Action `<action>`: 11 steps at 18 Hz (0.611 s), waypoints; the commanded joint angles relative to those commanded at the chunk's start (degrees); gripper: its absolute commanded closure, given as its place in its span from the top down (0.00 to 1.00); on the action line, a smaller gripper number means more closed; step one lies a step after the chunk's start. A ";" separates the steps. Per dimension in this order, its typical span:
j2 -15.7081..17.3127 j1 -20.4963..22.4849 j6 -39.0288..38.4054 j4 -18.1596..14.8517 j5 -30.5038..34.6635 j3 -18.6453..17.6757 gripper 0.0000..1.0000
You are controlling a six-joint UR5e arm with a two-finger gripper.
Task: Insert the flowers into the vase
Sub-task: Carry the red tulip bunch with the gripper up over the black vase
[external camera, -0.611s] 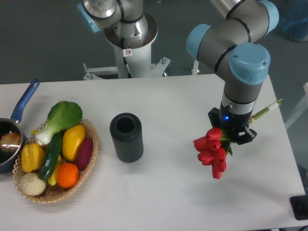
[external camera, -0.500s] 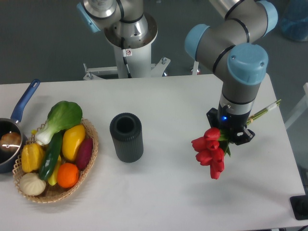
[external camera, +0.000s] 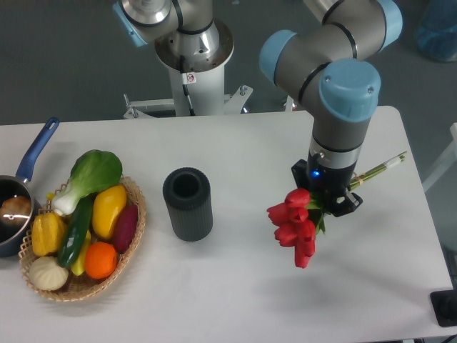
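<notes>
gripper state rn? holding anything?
Gripper: closed on the flowers, held above the table right of the vase, red buds hanging down-left, stems sticking out to the upper right.

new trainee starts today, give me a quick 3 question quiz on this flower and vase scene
1. True or false: the flowers are already standing in the vase.
2. Which side of the vase does the basket of produce sit on in the camera view? A) image left B) image right C) behind it
3. Fill the gap: the gripper holds the bunch with its red buds pointing toward the ____ edge of the table.

Key
1. False: they hang in the gripper, off to the image right of the vase, whose mouth is open and shows no stems.
2. A
3. Near (front) edge; the pale stems stick out up and to the right, past the gripper.
</notes>
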 joint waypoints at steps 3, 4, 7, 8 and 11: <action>5.97 3.50 -3.43 0.26 -11.94 -3.95 0.09; 7.55 4.13 -3.78 0.35 -15.81 -4.83 0.09; 11.60 6.33 -5.71 0.61 -24.61 -7.56 0.09; 12.66 6.59 -7.20 0.61 -27.07 -8.35 0.09; 15.38 6.77 -13.96 1.75 -34.98 -11.07 0.09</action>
